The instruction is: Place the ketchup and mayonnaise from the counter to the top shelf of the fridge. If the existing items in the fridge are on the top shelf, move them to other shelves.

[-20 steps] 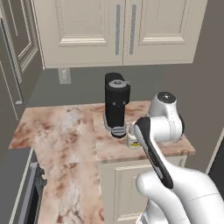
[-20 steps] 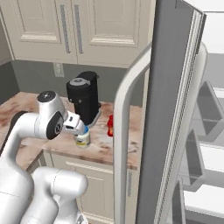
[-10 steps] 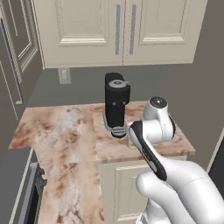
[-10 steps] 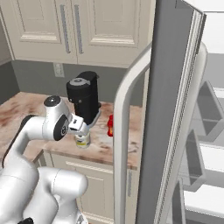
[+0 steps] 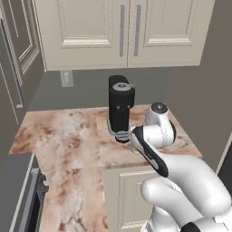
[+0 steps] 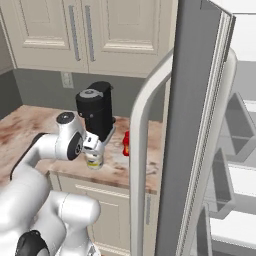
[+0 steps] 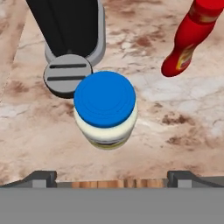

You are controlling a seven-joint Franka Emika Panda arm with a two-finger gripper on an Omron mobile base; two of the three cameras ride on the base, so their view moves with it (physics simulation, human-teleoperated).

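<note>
The mayonnaise, a cream jar with a blue lid, stands upright on the marbled counter. My gripper hangs open above and short of it, the jar still ahead of the fingertips and neither touching. The red ketchup stands a little beyond the jar. From the right base view, my gripper sits close to the mayonnaise near the counter's front edge, and the ketchup is beside the fridge door. The existing items are out of view, and I cannot tell which white shelf is the top shelf.
A black coffee machine stands right behind the jar, its round drip tray almost touching it. The open grey fridge door, with its curved handle, rises close on the right. Grey door bins and white shelves show past it. Cream wall cabinets hang above.
The hand has come down closer to the mayonnaise jar as the arm folded lower. The jaws have stayed open, and the jar and ketchup have not moved.
</note>
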